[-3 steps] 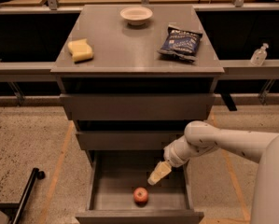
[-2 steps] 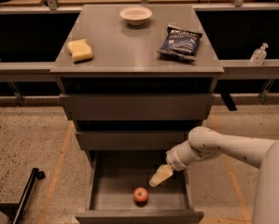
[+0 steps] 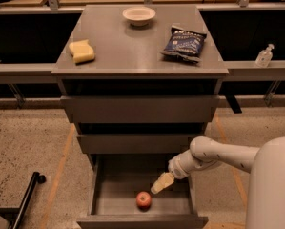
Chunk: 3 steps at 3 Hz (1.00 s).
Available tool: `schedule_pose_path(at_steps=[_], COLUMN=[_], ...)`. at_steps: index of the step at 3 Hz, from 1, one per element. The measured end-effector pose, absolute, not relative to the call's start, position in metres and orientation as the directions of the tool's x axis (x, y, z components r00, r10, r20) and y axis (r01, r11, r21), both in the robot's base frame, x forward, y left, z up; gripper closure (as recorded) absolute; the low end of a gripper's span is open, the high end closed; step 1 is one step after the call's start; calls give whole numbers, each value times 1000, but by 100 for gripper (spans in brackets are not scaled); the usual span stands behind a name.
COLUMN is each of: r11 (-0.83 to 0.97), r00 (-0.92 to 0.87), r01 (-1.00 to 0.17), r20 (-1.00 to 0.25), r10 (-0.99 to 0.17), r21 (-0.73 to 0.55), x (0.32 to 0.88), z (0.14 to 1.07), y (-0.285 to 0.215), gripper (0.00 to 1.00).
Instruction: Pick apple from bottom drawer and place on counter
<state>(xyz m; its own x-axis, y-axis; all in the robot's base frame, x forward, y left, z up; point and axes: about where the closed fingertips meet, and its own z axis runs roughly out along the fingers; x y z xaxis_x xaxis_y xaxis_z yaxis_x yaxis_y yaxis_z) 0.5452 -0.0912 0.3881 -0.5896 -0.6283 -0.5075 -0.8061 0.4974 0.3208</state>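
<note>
Open bottom drawer [image 3: 116, 194] holds one apple [image 3: 143, 199]. The hand [image 3: 161, 183] hangs over it, just right of the apple, apart; grip cannot be told.

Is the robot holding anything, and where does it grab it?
Nothing. The tool hangs inside the bottom drawer, just above and right of the apple, apart from it.

The apple [image 3: 143, 199], small, round and red-orange, rests on the floor of the bottom drawer [image 3: 116, 194], just below and to the left of the jaws and not touching them. The drawer, a shallow grey metal box, stands pulled open, and the jaws hang over its right half. The flat grey desk [image 3: 132, 46] lies well above the jaws.
</note>
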Motion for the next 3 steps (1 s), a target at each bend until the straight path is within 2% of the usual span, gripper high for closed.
schedule_pose_path(at_steps=[1, 3], r11=[511, 494], r00=[-612, -648], r01=[-789, -762], r20=[-498, -495], r10=[-614, -579], r21=[340, 419], x=[544, 550], z=[381, 318], y=[-93, -58], gripper=[0, 0])
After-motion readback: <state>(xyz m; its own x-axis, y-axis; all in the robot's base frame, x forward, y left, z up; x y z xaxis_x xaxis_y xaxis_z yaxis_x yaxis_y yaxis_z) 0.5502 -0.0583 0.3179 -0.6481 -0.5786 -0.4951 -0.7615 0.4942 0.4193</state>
